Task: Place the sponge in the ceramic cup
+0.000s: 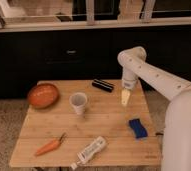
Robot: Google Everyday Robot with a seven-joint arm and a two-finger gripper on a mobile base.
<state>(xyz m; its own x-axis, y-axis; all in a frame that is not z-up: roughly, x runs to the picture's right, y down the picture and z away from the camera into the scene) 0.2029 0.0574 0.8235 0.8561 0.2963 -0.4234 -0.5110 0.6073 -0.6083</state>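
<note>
Sponge (137, 128) position? — Lena

Lower right of the frame, flat on the bench (104, 125), near its right edge. Not in the ceramic cup (79, 102). — Omar

Cup? — Lena

Upright, centre of the frame, rim up, well left of the sponge. Orange bowl (43, 95) sits further left, apart from it. — Omar

Tool? — Lena

Tool (126, 96) hangs pointing down, right of centre, over the bench, just right of the black bar (103, 85). Released or clenched: cannot tell. It isn't carrying the sponge, which sits apart from it. — Omar

Key relation? — Lena

Sponge lies below the tool in the frame and a bit right, near. Its long axis runs diagonally, upper left to lower right. My call: the grasp wants the tool turned to close across the short side, so yaw matters more than reach. One arm (159, 80) only, entering from the right, so no choice of side. — Omar

Clutter? — Lena

Carrot (50, 146) lower left, tube (90, 151) bottom centre. Both look off the line from sponge to cup. — Omar
</note>
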